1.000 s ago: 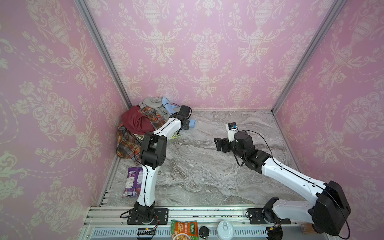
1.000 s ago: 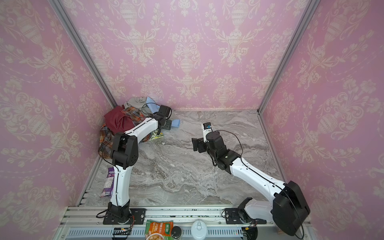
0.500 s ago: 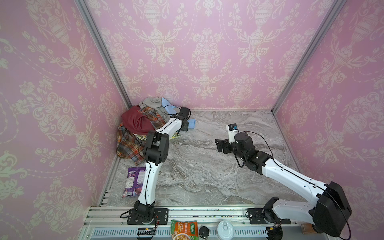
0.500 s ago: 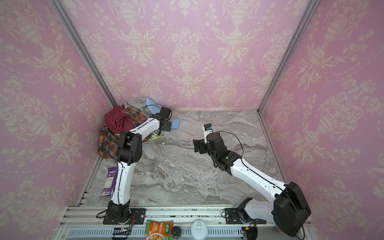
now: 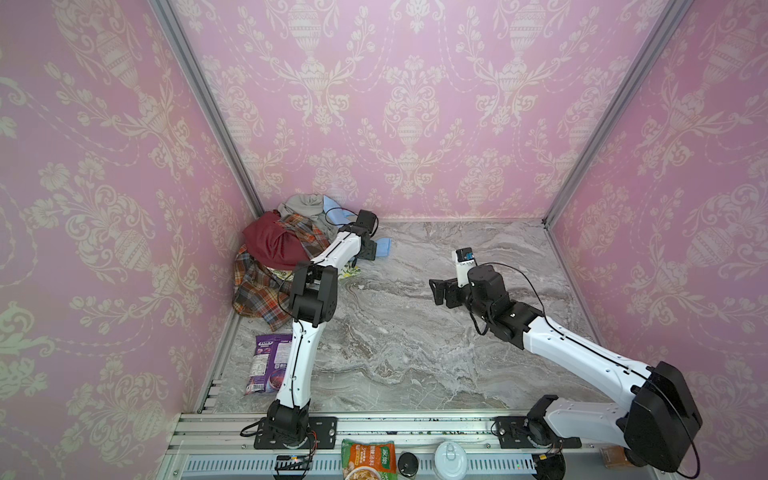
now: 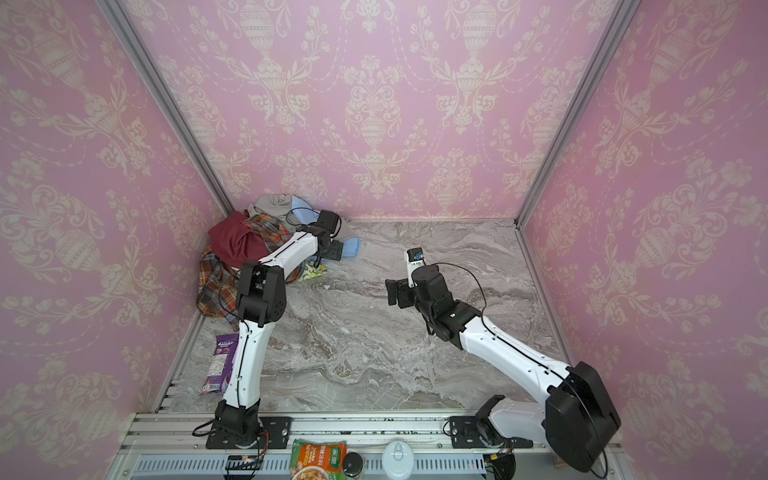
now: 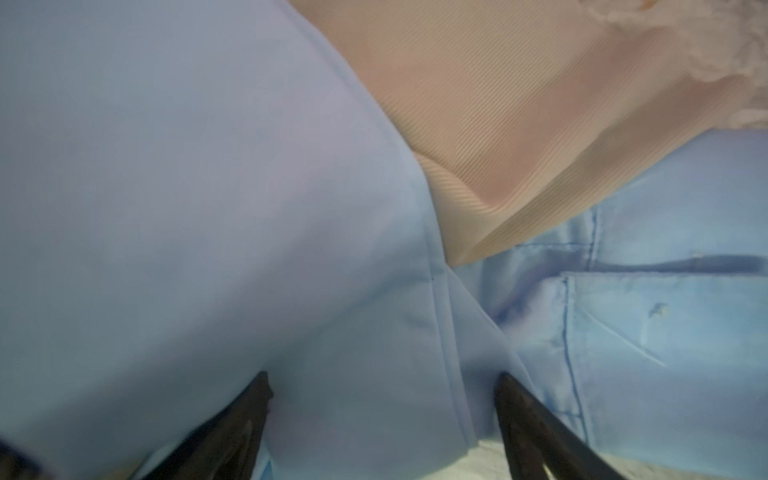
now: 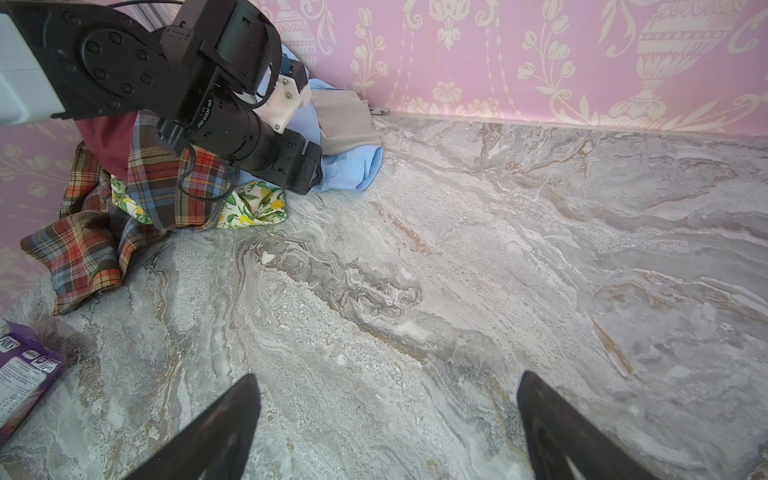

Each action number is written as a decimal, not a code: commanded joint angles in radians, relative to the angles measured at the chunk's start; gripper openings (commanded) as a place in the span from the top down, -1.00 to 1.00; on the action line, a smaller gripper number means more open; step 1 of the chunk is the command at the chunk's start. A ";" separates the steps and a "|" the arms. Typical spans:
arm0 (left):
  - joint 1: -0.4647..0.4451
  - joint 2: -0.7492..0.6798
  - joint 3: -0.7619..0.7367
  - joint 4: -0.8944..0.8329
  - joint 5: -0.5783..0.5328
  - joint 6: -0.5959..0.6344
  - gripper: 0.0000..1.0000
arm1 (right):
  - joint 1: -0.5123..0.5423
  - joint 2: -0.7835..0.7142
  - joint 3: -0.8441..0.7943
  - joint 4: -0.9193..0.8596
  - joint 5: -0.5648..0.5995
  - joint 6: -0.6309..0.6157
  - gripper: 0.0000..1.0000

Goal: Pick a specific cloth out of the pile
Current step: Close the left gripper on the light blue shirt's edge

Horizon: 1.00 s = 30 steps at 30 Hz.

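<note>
Left arm [image 5: 301, 361]: rose steeply from its base at the near rail, folded at the black elbow, forearm stretched toward the far left corner.
Left end effector [image 5: 368, 250]: sat low at the forearm's end, tipped downward; in the wrist view its dark fingers [image 7: 232, 424] stood wide apart.
Right arm [image 5: 582, 353]: leaned low from its near-right base toward the middle.
Right end effector [image 5: 438, 291]: hung in the air, facing left, fingers [image 8: 224, 424] spread wide.
</note>
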<state>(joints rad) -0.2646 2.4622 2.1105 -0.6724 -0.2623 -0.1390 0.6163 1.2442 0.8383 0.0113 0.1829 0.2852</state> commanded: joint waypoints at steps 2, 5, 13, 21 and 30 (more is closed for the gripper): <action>0.006 0.059 0.071 -0.139 0.072 0.006 -0.71 | -0.007 0.014 0.003 -0.004 0.006 -0.011 -0.95; 0.008 0.082 0.100 -0.174 0.097 0.006 -0.60 | -0.008 0.014 0.004 -0.003 0.007 -0.013 -0.95; 0.014 0.083 0.147 -0.200 0.142 0.004 0.91 | -0.010 0.012 -0.001 -0.004 0.023 -0.015 -0.95; 0.038 -0.006 0.193 -0.202 0.177 -0.025 1.00 | -0.013 -0.002 0.002 -0.007 0.038 -0.012 -0.95; 0.081 -0.160 0.272 -0.200 0.313 -0.124 1.00 | -0.012 -0.012 0.011 -0.011 0.039 -0.002 -0.94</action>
<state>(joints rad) -0.2035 2.4241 2.3215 -0.8589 -0.0311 -0.1986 0.6086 1.2484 0.8383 0.0093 0.2028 0.2852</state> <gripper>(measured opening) 0.076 0.974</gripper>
